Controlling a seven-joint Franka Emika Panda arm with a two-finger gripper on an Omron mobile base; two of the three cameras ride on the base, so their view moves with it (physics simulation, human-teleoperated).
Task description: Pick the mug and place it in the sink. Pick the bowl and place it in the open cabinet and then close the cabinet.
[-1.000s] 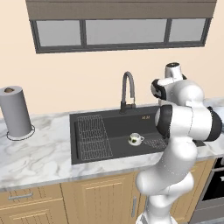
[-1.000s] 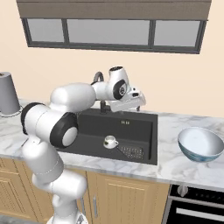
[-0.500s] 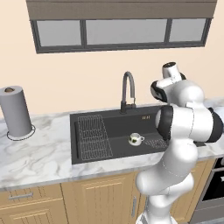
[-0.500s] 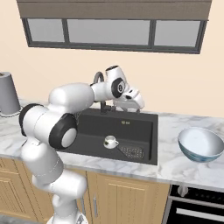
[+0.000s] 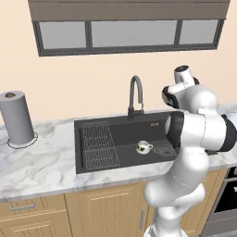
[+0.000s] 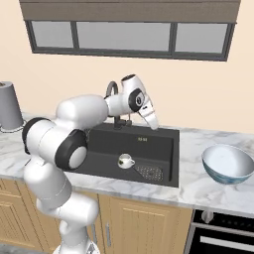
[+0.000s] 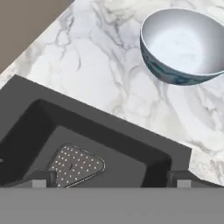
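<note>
The marble counter [image 5: 41,166] runs across both base views, with light-wood lower cabinets [image 5: 102,210] beneath it and a dark window [image 6: 124,37] on the wall above. The black sink [image 5: 122,134] is set into the counter; its wire rack [image 5: 98,144] lies at the left end in the left base view, the drain grate [image 7: 74,165] at the opposite end, and the curved faucet [image 5: 135,95] rises from its back rim. The arm [image 6: 74,134] reaches over the sink, well above the basin.

The bowl [image 6: 227,163] stands upright on the counter, well apart from the sink on its drain-grate side; in the hand view it sits beyond the sink's corner. A paper-towel roll [image 5: 17,116] stands upright on the counter past the rack end.

The tool [image 7: 112,177] hangs above the sink's grate end, its 2 fingertips [image 7: 41,177] spread wide with nothing between them.

The mug [image 5: 143,147] sits upright on the sink floor, just beside the drain grate, handle toward the grate.
</note>
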